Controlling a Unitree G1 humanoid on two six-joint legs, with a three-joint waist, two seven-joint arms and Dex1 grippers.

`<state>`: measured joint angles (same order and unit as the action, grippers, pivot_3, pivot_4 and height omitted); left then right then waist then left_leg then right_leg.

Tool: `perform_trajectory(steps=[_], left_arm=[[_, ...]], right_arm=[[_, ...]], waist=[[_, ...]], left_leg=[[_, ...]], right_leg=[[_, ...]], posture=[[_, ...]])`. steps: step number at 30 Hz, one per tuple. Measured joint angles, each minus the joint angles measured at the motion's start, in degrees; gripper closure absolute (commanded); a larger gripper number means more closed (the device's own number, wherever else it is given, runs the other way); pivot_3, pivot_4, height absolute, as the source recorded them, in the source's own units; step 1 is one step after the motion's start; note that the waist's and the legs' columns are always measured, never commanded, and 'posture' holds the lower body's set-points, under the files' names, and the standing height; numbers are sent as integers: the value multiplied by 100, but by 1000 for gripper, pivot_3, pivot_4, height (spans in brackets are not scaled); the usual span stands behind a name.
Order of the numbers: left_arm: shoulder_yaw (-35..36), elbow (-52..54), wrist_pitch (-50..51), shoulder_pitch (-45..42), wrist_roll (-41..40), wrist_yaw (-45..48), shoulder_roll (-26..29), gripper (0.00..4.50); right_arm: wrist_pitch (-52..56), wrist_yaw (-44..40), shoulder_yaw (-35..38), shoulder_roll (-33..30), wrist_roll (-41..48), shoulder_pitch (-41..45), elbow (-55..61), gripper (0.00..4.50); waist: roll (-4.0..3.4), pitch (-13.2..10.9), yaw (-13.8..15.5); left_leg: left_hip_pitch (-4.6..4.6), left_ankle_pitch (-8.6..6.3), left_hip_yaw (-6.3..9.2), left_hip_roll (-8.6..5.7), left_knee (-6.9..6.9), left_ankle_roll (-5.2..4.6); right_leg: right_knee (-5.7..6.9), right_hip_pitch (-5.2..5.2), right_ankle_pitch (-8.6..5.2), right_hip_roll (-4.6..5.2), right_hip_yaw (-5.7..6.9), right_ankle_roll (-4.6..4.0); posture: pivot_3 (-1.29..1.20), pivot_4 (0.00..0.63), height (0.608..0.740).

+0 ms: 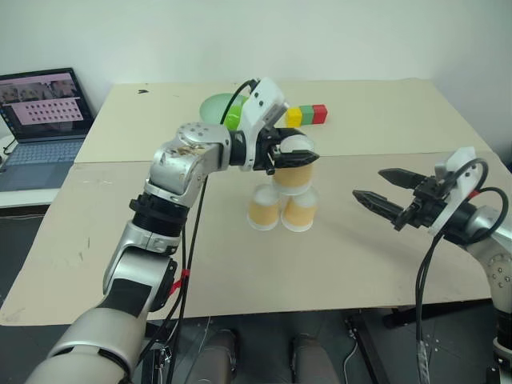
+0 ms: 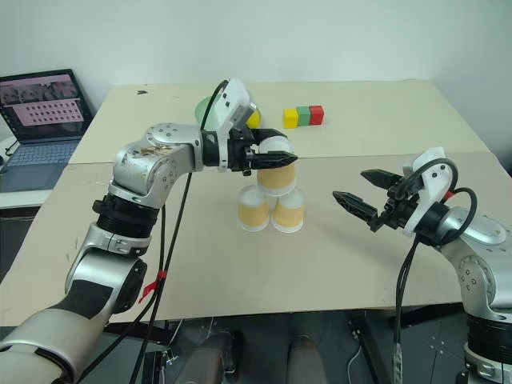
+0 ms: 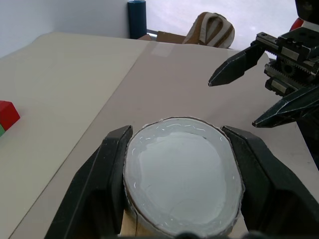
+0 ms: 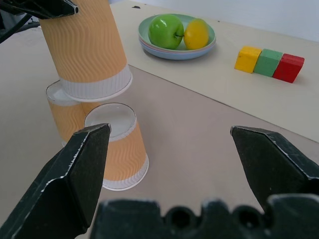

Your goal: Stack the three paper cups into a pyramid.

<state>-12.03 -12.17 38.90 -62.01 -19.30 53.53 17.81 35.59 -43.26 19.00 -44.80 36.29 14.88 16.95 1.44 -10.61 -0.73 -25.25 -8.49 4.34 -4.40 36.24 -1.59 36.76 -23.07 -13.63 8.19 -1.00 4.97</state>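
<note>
Left jaws (image 2: 268,158) clamping inverted orange-tan ribbed cup (image 2: 277,178), seemingly above two others; right jaws (image 2: 362,198) wide.

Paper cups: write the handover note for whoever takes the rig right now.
Left pincer: shut on the third paper cup, upside down, held just above the other two.
Right pincer: open, holding nothing, off to the right of the cups.
Two base cups: upside down, side by side on the table.
Done: base row set, top cup brought over it.
Left: seat the cup across both bases, release, withdraw.
</note>
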Motion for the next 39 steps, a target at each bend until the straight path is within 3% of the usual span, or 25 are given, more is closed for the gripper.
perform_trajectory(steps=[25,27,30,39], left_arm=[[-18,225,23,331,123,-82,155,2048],[2,227,78,331,111,-116,151,1095],[38,228,118,332,107,-143,149,94],[100,271,213,332,85,-180,113,94]], right_arm=[[318,-317,-72,-132,240,194,7,0],[318,-339,-71,-133,216,193,-1,0],[318,-364,-71,-137,204,190,-7,0],[352,-274,-73,-137,197,284,-7,0]], waist=[[0,0,2],[0,0,0],[0,0,-1],[0,0,-1]], left_leg=[[0,0,2,0,2,0],[0,0,2,0,2,0],[0,0,1,0,3,0],[0,0,2,0,3,0]], right_leg=[[1,0,0,0,0,0],[2,0,0,0,0,0],[2,0,0,0,0,0],[2,0,0,0,0,0]], posture=[[0,150,740],[0,150,740],[0,150,740],[0,150,740]])
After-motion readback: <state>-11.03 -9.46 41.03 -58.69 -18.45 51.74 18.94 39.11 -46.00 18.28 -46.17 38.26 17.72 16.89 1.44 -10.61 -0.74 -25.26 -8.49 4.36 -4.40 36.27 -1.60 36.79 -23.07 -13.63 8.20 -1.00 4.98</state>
